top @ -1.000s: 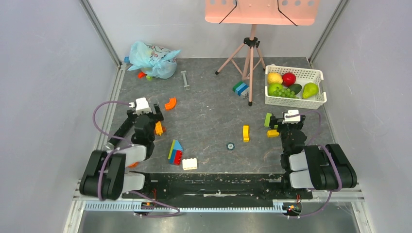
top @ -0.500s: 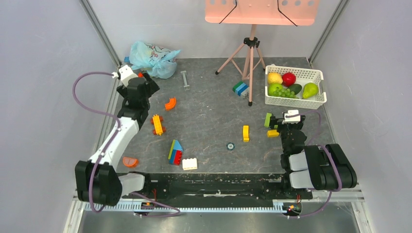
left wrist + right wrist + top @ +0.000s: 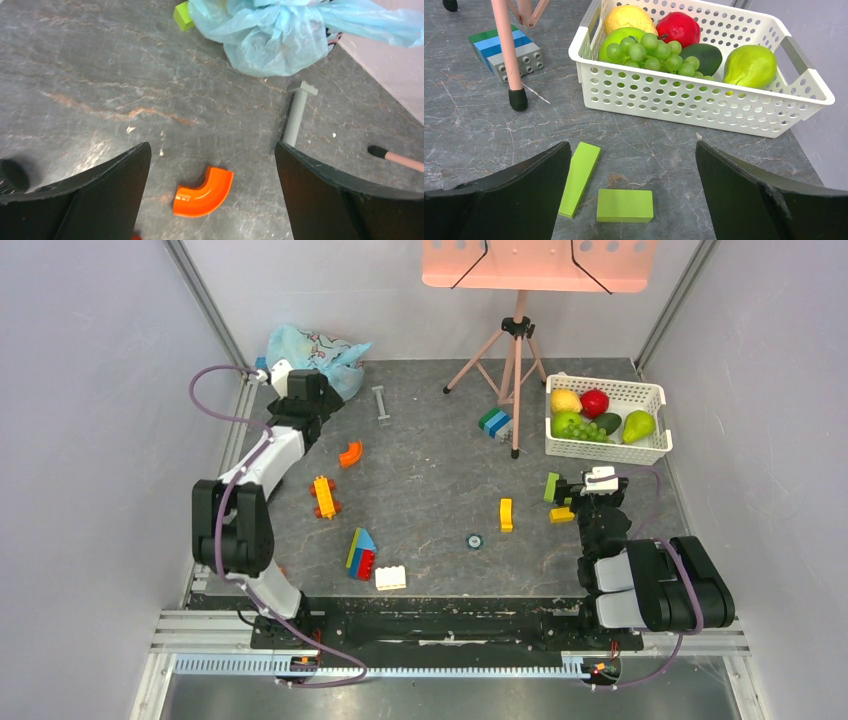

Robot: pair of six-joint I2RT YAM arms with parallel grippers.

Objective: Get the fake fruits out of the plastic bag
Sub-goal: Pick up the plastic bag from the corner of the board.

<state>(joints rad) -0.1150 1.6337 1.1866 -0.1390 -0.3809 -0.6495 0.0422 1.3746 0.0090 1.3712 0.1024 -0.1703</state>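
The light-blue plastic bag [image 3: 318,352] lies crumpled in the far left corner, and fills the top of the left wrist view [image 3: 272,35]. The fake fruits lie in the white basket; the bag's film shows nothing of what is inside. My left gripper [image 3: 305,400] hangs open just in front of the bag, with nothing between its fingers [image 3: 212,145]. Below it on the table lies an orange curved block [image 3: 202,192]. My right gripper [image 3: 583,492] rests open near the right arm's base, over two green blocks [image 3: 625,205], and its jaws [image 3: 634,145] stand wide apart.
A white slotted basket [image 3: 608,445] of toy produce stands at the far right [image 3: 704,107]. A pink tripod [image 3: 515,370] stands mid-back. A grey peg [image 3: 297,115], a lime block [image 3: 182,15] and several coloured blocks [image 3: 362,555] are scattered. Walls close in left and right.
My left arm has stretched from near its base out to the far left corner, up to the bag. The right arm has stayed still.
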